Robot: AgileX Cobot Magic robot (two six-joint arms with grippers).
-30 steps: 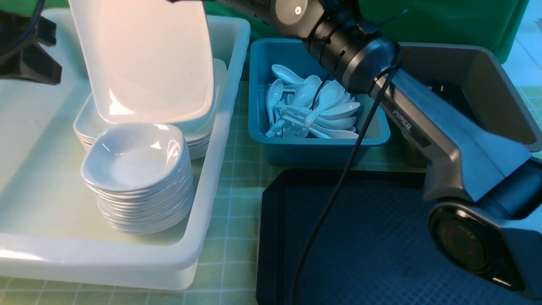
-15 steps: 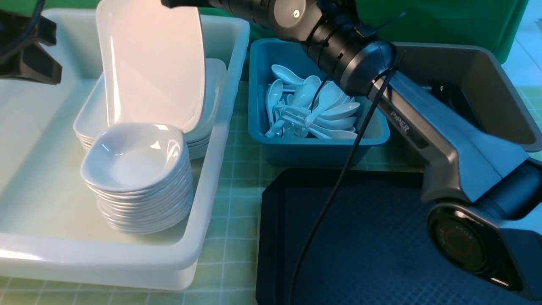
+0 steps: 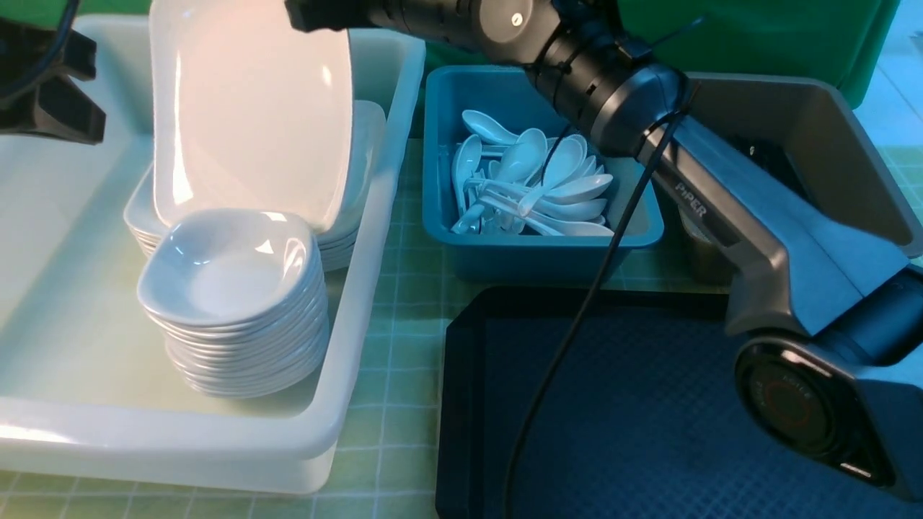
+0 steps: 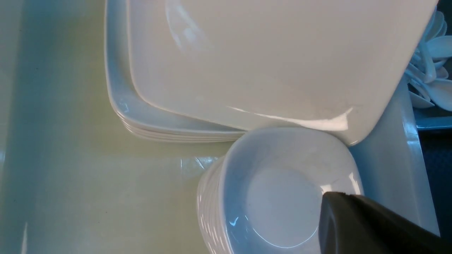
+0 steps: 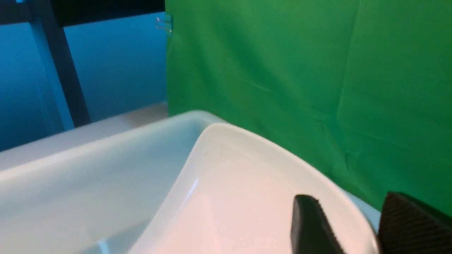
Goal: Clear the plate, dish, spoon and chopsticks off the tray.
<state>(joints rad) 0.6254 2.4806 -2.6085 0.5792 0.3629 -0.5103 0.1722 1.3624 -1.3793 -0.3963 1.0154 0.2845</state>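
While tilted, plate (image 5: pixel 229 197) rim sits btwn parted R gripper (image 5: pixel 356 225) jaws.

Green gridded mat (image 3: pixel 404 317), white tub (image 3: pixel 216 447) at left, teal tub (image 3: pixel 533 263) and grey tub (image 3: pixel 836 144) behind black tray (image 3: pixel 649 418)

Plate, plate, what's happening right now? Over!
Left claw shut. Right claw open around plate rim. Plate tilted in white tub, low edge by dish stack. Nothing blocking.

Down inside a pale tub (image 4: pixel 70 176): big white plate (image 4: pixel 275 60) tilted over a stack of plates (image 4: pixel 148 121), lower edge right at the rim of the top bowl in a stack of small dishes (image 4: pixel 282 197) — white spoons (image 4: pixel 436 90) beyond the tub wall, dark gripper finger (image 4: pixel 353 225) across the dishes.
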